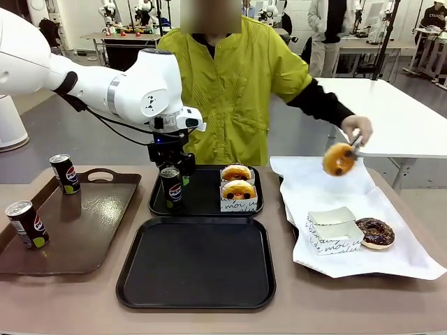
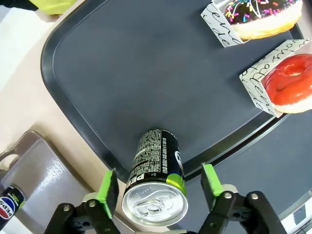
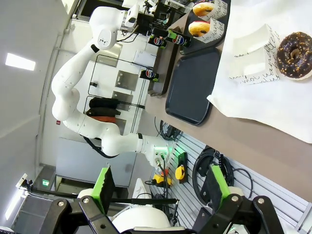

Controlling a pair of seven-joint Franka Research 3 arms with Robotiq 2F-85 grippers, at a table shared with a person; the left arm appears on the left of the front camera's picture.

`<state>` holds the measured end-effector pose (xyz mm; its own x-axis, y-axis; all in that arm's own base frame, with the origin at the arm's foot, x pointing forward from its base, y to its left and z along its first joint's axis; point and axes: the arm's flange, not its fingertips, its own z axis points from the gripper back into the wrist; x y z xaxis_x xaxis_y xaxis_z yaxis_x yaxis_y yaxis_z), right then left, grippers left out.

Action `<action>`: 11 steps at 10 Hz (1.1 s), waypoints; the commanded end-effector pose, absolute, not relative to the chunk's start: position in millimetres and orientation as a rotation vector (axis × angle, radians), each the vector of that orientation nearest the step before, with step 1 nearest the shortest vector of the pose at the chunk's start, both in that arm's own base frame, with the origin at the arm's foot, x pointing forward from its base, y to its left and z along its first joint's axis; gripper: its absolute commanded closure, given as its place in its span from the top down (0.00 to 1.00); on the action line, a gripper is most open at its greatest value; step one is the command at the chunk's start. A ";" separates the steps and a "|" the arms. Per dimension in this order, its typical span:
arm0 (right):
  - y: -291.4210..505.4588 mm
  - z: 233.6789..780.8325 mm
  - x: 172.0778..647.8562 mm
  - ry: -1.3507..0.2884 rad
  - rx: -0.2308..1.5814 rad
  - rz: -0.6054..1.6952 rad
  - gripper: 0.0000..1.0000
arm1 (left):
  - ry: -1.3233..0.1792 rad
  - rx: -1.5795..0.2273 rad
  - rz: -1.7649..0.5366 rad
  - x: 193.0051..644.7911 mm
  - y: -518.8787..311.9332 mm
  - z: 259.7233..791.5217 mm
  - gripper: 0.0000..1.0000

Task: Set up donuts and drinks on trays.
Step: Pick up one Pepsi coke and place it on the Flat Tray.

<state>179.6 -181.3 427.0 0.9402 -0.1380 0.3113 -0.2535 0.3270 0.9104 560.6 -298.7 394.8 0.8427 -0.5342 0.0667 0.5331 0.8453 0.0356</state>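
Above the near-left corner of the far matte black rectangular tray (image 2: 146, 73), the left gripper (image 2: 159, 184) should, I judge, rise straight up so neither green pad clips the slim black Pepsi can (image 2: 153, 156). Its jaws stand wide, pads flanking the upright can without touching it; nothing is held. Two white-boxed glazed donuts (image 1: 238, 190) share that tray. The right gripper (image 3: 158, 187) gapes empty.

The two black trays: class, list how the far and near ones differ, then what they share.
The far tray carries a Pepsi can and two boxed donuts; the near tray carries nothing. The far tray lies towards the person; the near tray lies on the robot's side. Both are matte black rectangles with rounded corners and raised rims.
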 end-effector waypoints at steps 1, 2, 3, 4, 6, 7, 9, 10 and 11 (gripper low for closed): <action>-181.1 428.0 178.7 -0.376 1.254 0.091 1.00 | -0.099 0.036 -0.565 563.2 -300.0 399.1 1.00; -181.1 428.0 178.7 -0.376 1.254 0.091 1.00 | -0.116 0.038 -0.558 560.1 -298.6 408.1 1.00; -181.1 428.0 178.7 -0.376 1.254 0.091 1.00 | -0.146 0.045 -0.534 555.4 -295.9 424.6 1.00; -181.1 428.0 178.7 -0.376 1.254 0.091 1.00 | -0.162 0.045 -0.501 549.6 -292.0 442.5 1.00; -181.1 428.0 178.7 -0.376 1.254 0.091 1.00 | -0.172 0.030 -0.427 529.1 -276.8 479.5 1.00; -181.1 428.0 178.7 -0.376 1.254 0.091 1.00 | -0.186 -0.001 -0.445 512.2 -262.9 495.4 1.00; -181.1 428.0 178.7 -0.376 1.254 0.091 1.00 | -0.222 0.019 -0.378 487.7 -232.5 517.1 1.00; -181.1 428.0 178.7 -0.376 1.254 0.091 1.00 | -0.225 0.020 -0.345 480.1 -218.6 522.8 1.00; -181.1 428.0 178.7 -0.376 1.254 0.091 1.00 | -0.206 0.011 -0.312 469.9 -207.1 521.2 1.00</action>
<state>179.7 -181.3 426.9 0.9404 -0.1380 0.3109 -0.2531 0.3268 0.9106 484.5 -217.2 530.6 0.9118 -0.3547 0.2067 0.3497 0.9348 0.0619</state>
